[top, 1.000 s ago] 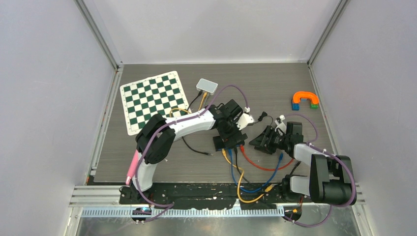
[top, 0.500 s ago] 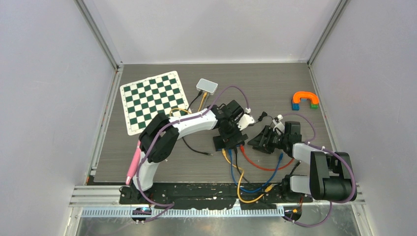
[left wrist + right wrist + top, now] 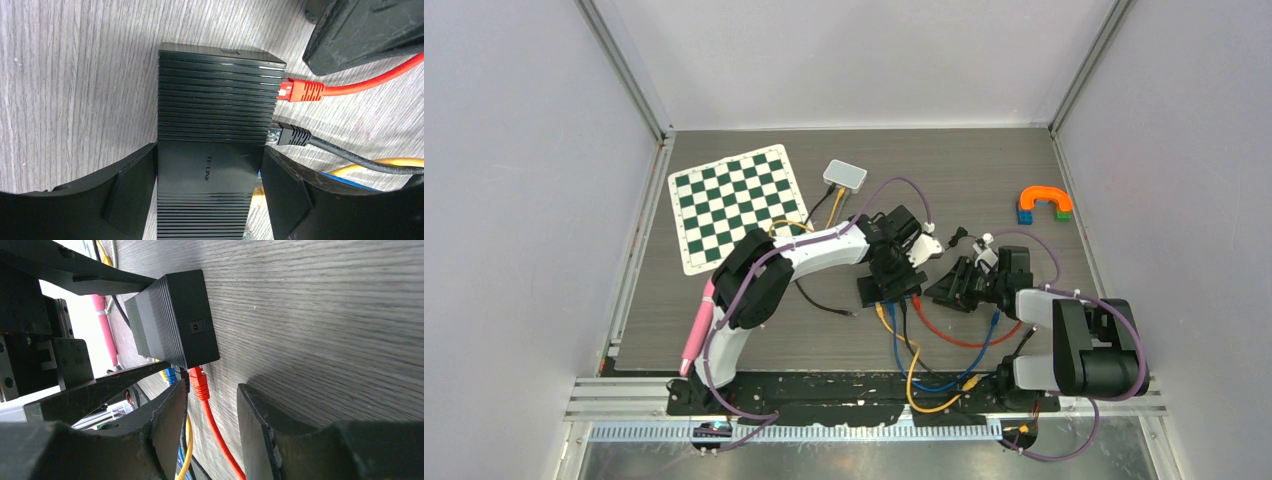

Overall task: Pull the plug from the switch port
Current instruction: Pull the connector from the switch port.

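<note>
Two open fingers (image 3: 167,430) of the right pincer (image 3: 212,390) flank the red cable (image 3: 217,440), gripping nothing, with the red plug (image 3: 199,382) just ahead of their tips, seated in the switch (image 3: 175,315). Beyond the plug, the left pincer (image 3: 210,170) clasps the switch, a pad (image 3: 137,185) against either side as far as its own view shows. Bracing looks done; the pull is not: by my reading the right pincer has yet to advance, close on the plug and draw it toward itself.

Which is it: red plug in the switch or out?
In: the red plug sits seated against the switch; the right gripper has not closed on it.
</note>
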